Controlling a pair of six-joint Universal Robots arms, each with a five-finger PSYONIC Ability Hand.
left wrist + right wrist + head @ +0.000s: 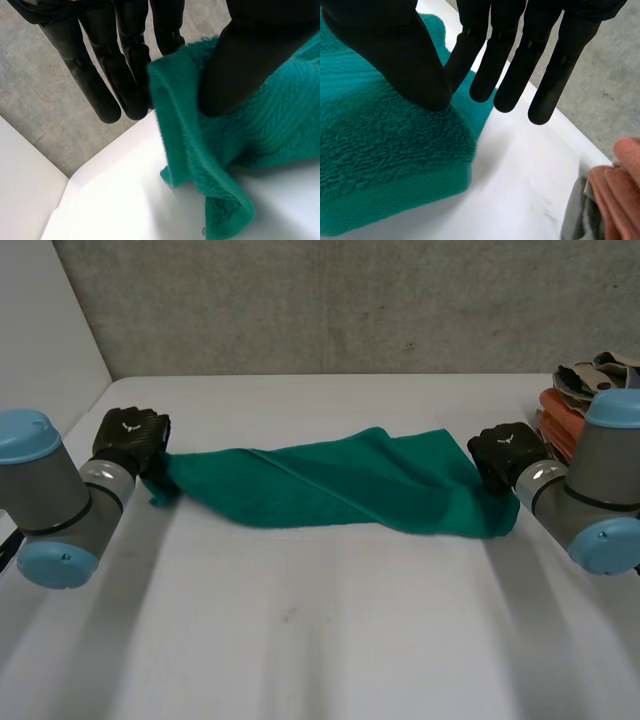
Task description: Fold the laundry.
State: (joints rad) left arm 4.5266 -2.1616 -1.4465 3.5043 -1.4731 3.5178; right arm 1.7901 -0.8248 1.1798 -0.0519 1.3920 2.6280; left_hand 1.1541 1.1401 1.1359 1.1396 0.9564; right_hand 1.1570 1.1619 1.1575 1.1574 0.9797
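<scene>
Two robot arms, the left arm (45, 490) and the right arm (600, 465), are built of thick grey cylindrical joints closed by rounded light-blue caps (30, 435). Each arm ends in a matte black hand, the left hand (130, 440) and the right hand (505, 452). The hands have long, smooth, round-tipped fingers (545, 75) and a broad thumb (250, 60), with a small white emblem (130, 425) on the back.

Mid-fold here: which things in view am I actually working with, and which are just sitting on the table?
In the job:
green towel
left hand, pinching one end
right hand, pinching the other end

Lying about:
pile of orange and grey clothes, untouched at the right edge of the white table
</scene>
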